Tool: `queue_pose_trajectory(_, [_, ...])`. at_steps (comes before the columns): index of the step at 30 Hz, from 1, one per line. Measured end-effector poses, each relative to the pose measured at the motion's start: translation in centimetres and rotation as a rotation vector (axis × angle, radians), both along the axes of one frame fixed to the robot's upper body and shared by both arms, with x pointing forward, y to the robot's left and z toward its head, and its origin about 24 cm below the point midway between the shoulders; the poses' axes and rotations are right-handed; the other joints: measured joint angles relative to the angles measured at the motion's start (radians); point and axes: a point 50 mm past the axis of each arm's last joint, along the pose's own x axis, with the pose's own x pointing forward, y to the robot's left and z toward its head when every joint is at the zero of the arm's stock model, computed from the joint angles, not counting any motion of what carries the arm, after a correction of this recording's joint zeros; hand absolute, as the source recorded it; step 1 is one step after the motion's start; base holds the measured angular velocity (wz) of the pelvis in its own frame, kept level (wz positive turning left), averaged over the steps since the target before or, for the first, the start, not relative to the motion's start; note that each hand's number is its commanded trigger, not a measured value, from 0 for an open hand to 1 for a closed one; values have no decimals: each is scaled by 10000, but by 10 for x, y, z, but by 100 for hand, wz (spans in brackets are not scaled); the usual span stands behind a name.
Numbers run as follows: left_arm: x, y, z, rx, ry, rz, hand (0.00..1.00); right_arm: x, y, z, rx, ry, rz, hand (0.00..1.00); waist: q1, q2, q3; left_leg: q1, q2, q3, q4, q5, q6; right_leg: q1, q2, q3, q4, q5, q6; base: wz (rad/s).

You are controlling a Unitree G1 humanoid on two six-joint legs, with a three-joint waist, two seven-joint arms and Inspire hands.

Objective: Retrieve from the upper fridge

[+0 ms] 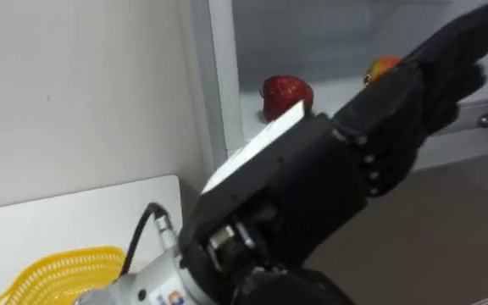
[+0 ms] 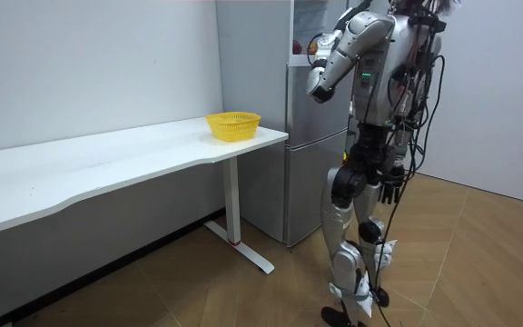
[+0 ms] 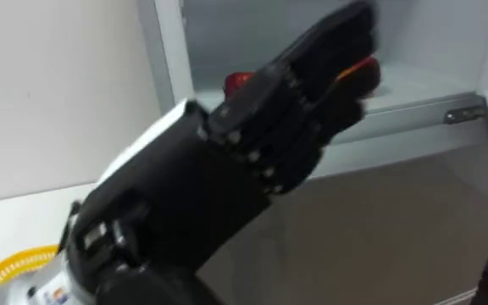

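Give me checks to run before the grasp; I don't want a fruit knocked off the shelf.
1. Upper fridge compartment open: ok.
2. Left hand at the compartment, fingers straight, empty: ok.
3. Red fruit on the shelf, in plain sight: ok.
4. Orange fruit partly hidden behind the fingers, contact: cannot tell.
5. Yellow basket on the table: ok.
6. Right hand hanging by the thigh: ok.
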Motion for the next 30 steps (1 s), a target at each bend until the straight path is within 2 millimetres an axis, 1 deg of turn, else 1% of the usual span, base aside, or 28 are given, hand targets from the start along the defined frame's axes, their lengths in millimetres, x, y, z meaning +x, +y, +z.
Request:
queue_pose_trajectory(1, [-1, -3, 2, 3, -65, -166, 0, 2, 0, 0, -7, -62, -8, 0, -90, 1, -1, 16, 10, 86, 0, 0, 0, -2, 5, 53, -1, 0, 0, -18])
queue_pose_trajectory(3, [-7, -11, 7, -94, -177, -828, 0, 7, 0, 1, -12, -179, -20, 0, -247, 40, 2, 164, 61, 357, -45, -1, -1, 17, 69, 390, -14, 26, -28, -37])
queue_pose_trajectory(4, [-7, -12, 7, -111, -160, -925, 0, 7, 0, 1, -21, -175, -88, 0, -289, 57, -8, 179, 74, 407, -53, -2, -2, 27, 88, 458, -27, 36, -34, -34])
queue_pose_trajectory(5, [-8, -13, 8, -189, -47, -1053, 0, 7, -1, 1, -13, -227, -301, 0, -473, 73, -8, 173, 83, 423, -46, -2, -2, -14, 98, 514, -36, 43, -42, -14])
queue_pose_trajectory(6, [-9, -15, 9, -238, -44, -1206, 0, 9, -1, 1, -28, -266, -447, 0, -657, 111, -3, 117, 94, 482, -46, -2, -2, -87, 104, 524, -33, 44, -44, -7])
queue_pose_trajectory(8, [-10, -19, 12, -314, -63, -1463, 0, 8, -3, 2, -103, -246, -695, 0, -834, 202, -7, 51, 108, 699, -46, -2, -2, -208, 109, 597, -32, 46, -48, -10])
queue_pose_trajectory(9, [-10, -20, 13, -336, -83, -1532, 0, 7, -4, 2, -126, -235, -808, 0, -896, 242, -28, 21, 110, 721, -46, -2, -2, -247, 112, 629, -29, 46, -48, -18])
queue_pose_trajectory(11, [-9, -25, 20, -254, -345, -1671, 0, 3, -7, 2, -112, -214, -1229, 0, -1123, 350, -31, 25, 130, 916, -47, -2, -2, -267, 128, 806, -5, 54, -52, -23])
queue_pose_trajectory(12, [-9, -26, 22, -208, -423, -1720, 0, 1, -8, 2, -100, -200, -1369, 0, -1213, 371, -32, 34, 133, 920, -47, -2, -3, -265, 132, 820, -3, 58, -53, -18])
queue_pose_trajectory(14, [-10, -32, 27, -184, -529, -1915, 0, -8, -9, 2, -60, -67, -1693, 0, -1475, 420, -35, 115, 138, 974, -65, -4, -5, -255, 167, 1065, -1, 62, -54, -21])
queue_pose_trajectory(15, [-10, -34, 29, -204, -565, -1971, 0, -10, -9, 1, -35, -35, -1786, 0, -1541, 422, -35, 128, 142, 974, -70, -5, -6, -256, 172, 1090, -3, 62, -54, -27])
queue_pose_trajectory(17, [-10, -42, 33, -42, -688, -2164, 0, -17, -11, 2, 17, 96, -2125, 0, -1743, 450, -41, 198, 220, 1015, -150, -5, -7, -258, 213, 1326, -3, 63, -56, -26])
queue_pose_trajectory(18, [-9, -43, 33, -32, -675, -2162, 0, -18, -11, 2, -1, 114, -2213, 0, -1791, 463, -34, 242, 228, 1047, -183, -7, -9, -257, 241, 1376, -2, 66, -60, -31])
queue_pose_trajectory(19, [-7, -45, 34, -25, -619, -2135, 0, -19, -12, 2, -18, 131, -2320, 0, -1897, 473, -30, 316, 257, 1200, -228, -7, -10, -259, 277, 1516, -2, 68, -63, -30])
queue_pose_trajectory(23, [-6, -45, 34, -95, -488, -2009, 0, -19, -13, 2, -48, 50, -2558, 0, -2324, 529, -43, 346, 296, 1269, -218, -7, -10, -356, 303, 1683, -5, 77, -78, -17])
queue_pose_trajectory(24, [-6, -45, 34, -108, -471, -1999, 0, -19, -14, 2, -44, 36, -2592, 0, -2362, 535, -43, 345, 306, 1273, -218, -7, -11, -365, 297, 1701, -3, 81, -84, -12])
queue_pose_trajectory(26, [-6, -46, 34, -116, -392, -1967, 0, -18, -14, 3, -24, -13, -2710, 0, -2422, 548, -40, 355, 344, 1472, -217, -14, -22, -381, 329, 1904, -2, 103, -116, -17])
queue_pose_trajectory(29, [-5, -48, 33, -164, -248, -1959, 0, -16, -15, 3, -32, -66, -2747, 0, -2667, 553, -36, 392, 356, 1485, -210, -26, -41, -353, 331, 1912, -2, 105, -117, -3])
queue_pose_trajectory(30, [-6, -49, 33, -172, -182, -1948, 0, -15, -15, 3, -33, -47, -2730, 0, -2673, 559, -29, 432, 357, 1486, -212, -26, -42, -347, 335, 1931, -4, 105, -117, -3])
